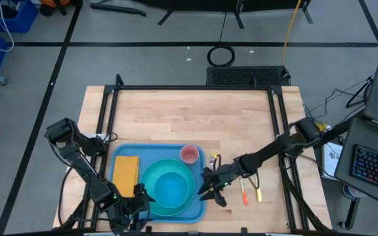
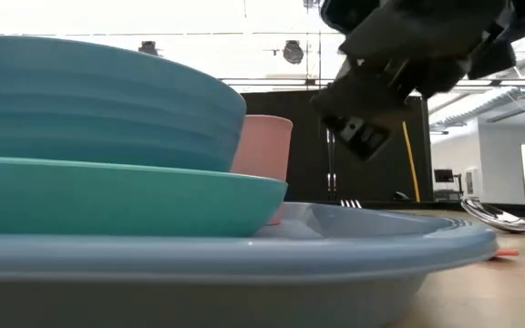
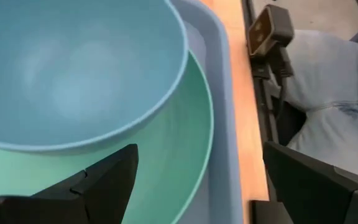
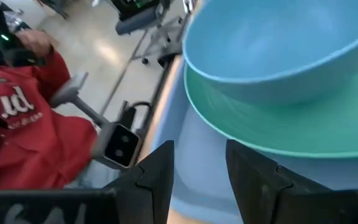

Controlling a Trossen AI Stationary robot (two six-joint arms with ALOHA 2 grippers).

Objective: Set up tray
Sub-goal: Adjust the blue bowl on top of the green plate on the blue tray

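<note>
The light-blue tray [image 1: 128, 196] lies at the table's near edge, left of the middle. On it a blue bowl [image 1: 170, 188] sits in a teal plate [image 1: 151, 174]. A pink cup [image 1: 189, 154] stands at the tray's far right corner and a yellow pad [image 1: 125, 172] lies at its left. My left gripper [image 1: 138, 196] is open at the tray's near edge, one finger over the plate [image 3: 185, 155] and one beyond the tray's rim [image 3: 221, 124]. My right gripper [image 1: 210, 185] is open at the tray's right edge, above the rim [image 2: 445, 239].
Cutlery with orange and yellow handles [image 1: 249, 192] lies on the wood right of the tray; spoons [image 2: 499, 217] show there too. A black frame [image 1: 195, 87] borders the table. People stand beside it, one in red [image 4: 23, 124]. The far half of the table is bare wood.
</note>
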